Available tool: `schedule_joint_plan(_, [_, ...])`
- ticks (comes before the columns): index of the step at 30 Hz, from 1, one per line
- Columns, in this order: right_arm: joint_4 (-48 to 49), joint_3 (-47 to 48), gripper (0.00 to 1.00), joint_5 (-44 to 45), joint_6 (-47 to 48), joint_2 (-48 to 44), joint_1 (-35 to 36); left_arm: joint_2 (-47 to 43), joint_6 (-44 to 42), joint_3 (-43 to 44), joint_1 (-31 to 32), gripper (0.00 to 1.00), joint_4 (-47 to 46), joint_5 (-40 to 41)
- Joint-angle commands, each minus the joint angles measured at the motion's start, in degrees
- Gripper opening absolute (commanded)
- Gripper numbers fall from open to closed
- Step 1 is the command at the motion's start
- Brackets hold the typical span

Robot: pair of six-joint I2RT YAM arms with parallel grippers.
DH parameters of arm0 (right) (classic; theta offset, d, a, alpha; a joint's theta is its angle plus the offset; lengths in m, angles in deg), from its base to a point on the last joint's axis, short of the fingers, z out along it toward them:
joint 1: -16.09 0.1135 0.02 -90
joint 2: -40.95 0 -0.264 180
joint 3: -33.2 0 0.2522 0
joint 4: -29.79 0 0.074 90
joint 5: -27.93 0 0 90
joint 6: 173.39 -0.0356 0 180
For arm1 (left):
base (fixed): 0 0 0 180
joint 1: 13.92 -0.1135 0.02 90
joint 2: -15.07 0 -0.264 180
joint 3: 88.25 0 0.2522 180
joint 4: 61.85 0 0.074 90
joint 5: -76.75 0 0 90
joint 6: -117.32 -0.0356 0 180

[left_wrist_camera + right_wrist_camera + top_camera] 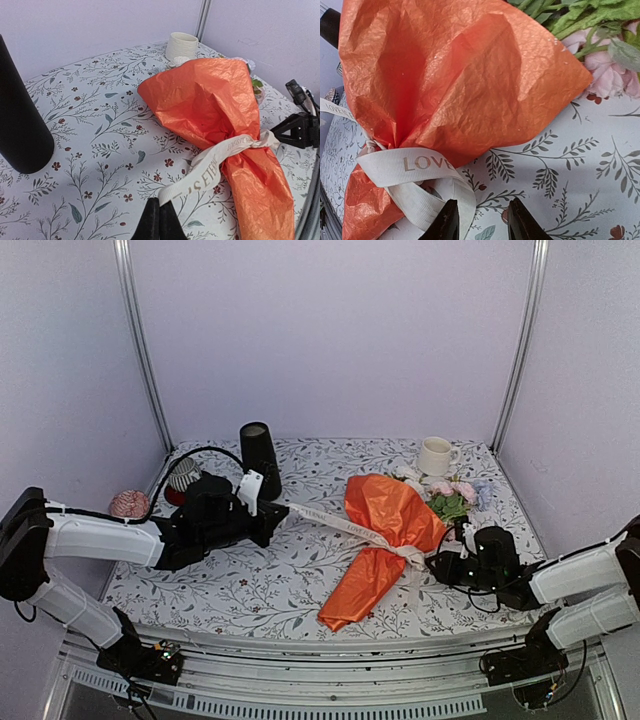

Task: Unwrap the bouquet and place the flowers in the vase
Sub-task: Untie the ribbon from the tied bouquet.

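1. Looking down on a floral-print tablecloth [250, 580], with pale lilac walls [330, 340] behind and metal posts [140, 340] in the corners.
2. Lying mid-right on the cloth: the bouquet [385, 530], orange paper on, flowers [450, 498] poking out beside a white mug [434, 456].
3. Standing upright far left, well apart: the vase [259, 455]. Near it, a striped object [182, 478] and a pink ball [128, 504].
4. Over to the left gripper [160, 217]: pinched tight on the ribbon [320, 516], stretched taut to the bouquet's waist.
5. And the right gripper [481, 222]: partly parted by the knot, nothing clamped between.
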State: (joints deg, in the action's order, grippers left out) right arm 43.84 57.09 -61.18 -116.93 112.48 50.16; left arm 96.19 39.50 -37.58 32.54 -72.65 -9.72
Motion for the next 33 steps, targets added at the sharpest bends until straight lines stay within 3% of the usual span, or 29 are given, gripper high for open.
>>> schedule_joint_plan(1, [0.4,4.6,0.36,-3.4,2.5,5.1,-0.2,0.7,-0.7,0.7,0.8,0.00,-0.3,0.4])
schedule_joint_plan(6, [0.8,7.9,0.37,-6.8,4.0,11.4,-0.2,0.6,-0.8,0.7,0.9,0.00,-0.2,0.9])
schedule_joint_plan(17, [4.2,8.6,0.36,-8.9,4.9,15.4,-0.2,0.9,-1.0,1.0,1.0,0.00,-0.2,0.7])
schedule_joint_plan(22, [5.1,8.6,0.21,-7.6,4.4,16.5,-0.2,1.0,-1.1,1.1,1.0,0.00,-0.1,1.0])
schedule_joint_plan(25, [4.8,7.9,0.05,-5.6,3.9,15.2,-0.2,0.9,-1.2,1.1,1.1,0.00,0.1,1.2])
schedule_joint_plan(33, [0.1,4.6,0.02,2.2,2.4,3.8,-0.3,0.5,-1.2,1.0,1.2,0.00,0.0,1.5])
